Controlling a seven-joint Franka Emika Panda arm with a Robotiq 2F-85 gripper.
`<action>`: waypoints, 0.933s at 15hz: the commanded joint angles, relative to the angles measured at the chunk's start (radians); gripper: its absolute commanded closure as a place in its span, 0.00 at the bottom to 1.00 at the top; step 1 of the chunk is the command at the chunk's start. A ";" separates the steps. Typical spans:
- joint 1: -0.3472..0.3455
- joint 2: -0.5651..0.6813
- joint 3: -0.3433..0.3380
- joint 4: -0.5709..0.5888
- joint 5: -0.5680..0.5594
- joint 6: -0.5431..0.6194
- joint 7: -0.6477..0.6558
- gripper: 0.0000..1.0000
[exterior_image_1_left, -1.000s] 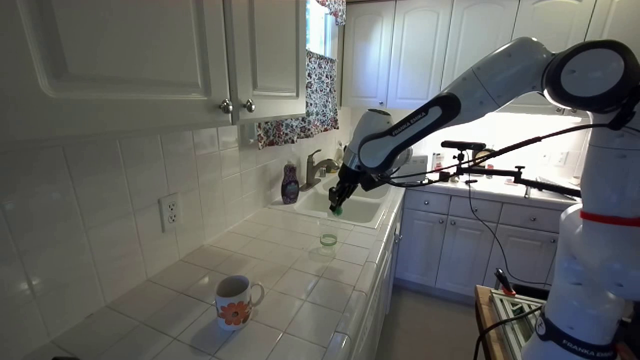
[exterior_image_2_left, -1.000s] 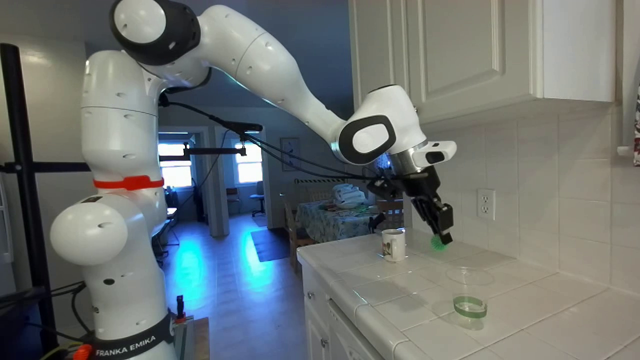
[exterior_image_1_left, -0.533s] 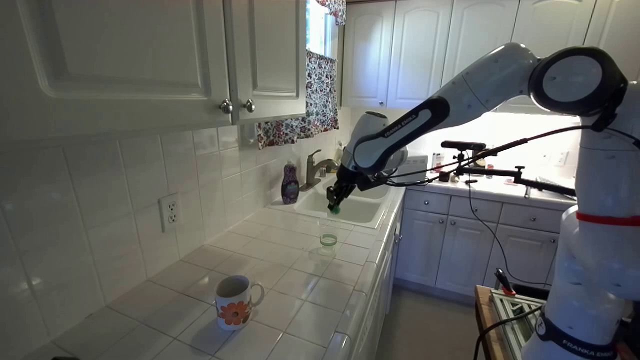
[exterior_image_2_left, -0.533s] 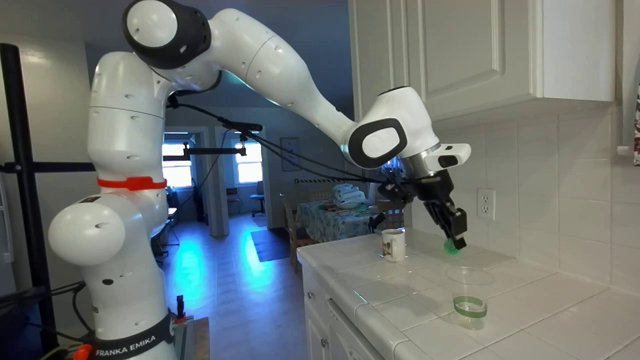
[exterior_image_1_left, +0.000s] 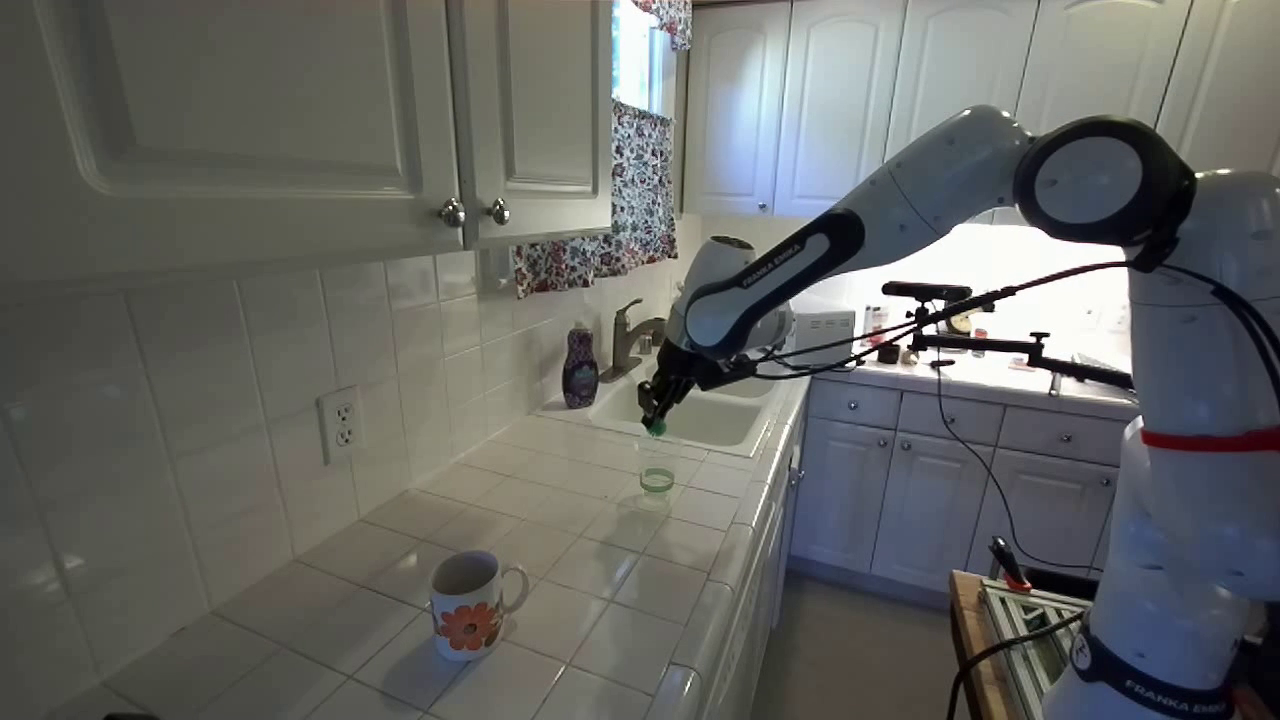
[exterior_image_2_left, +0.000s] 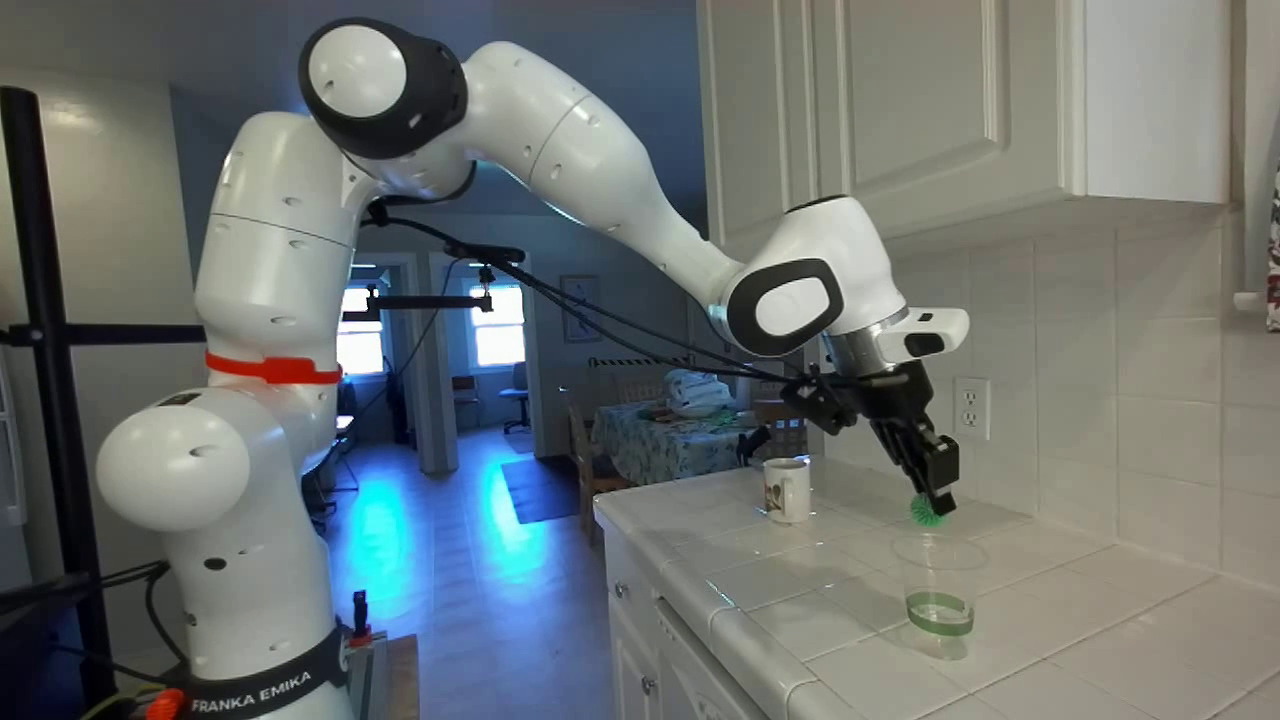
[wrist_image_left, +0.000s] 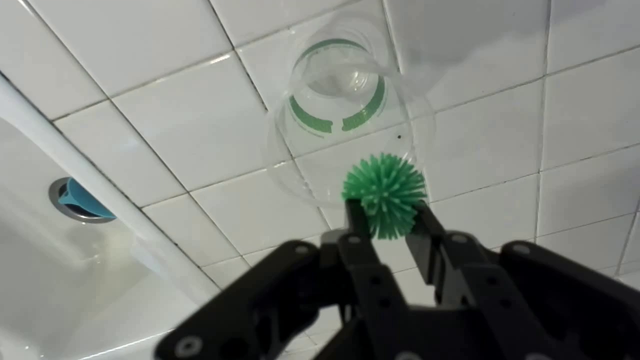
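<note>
A: Item one, the pincer (wrist_image_left: 388, 209): what is it doing?
B: Pinching one green spiky ball (exterior_image_2_left: 926, 512) at its tips, pressing from both sides.

A: Item two, the ball's place?
B: Hanging in the air, showing just above the rim of one clear cup (exterior_image_2_left: 940, 612) in both exterior views. Whether it is touching that rim, the pictures are leaving unclear.

A: Item three, the cup?
B: Green-banded, standing upright on the tiled surface (exterior_image_1_left: 575, 545), near the sink (wrist_image_left: 115, 205).

A: Entry for change?
B: Against half a second ago, pincer and ball are hanging lower and nearer the cup. The cup and one flowered mug (exterior_image_1_left: 467, 608) are keeping their places, well apart.

A: Meaning for the work in hand?
B: By judgement, the carrying is continuing, the gap to the cup is narrowing, and the mug is playing no part. The grip is seeming firm.

A: Further stock?
B: One purple bottle (exterior_image_1_left: 579, 375), standing beside the sink.
</note>
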 joint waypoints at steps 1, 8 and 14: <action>-0.014 0.070 0.016 0.073 0.015 0.006 -0.004 0.94; -0.011 0.090 0.025 0.087 0.007 0.003 -0.001 0.21; -0.005 0.051 0.007 0.050 -0.008 -0.028 0.029 0.00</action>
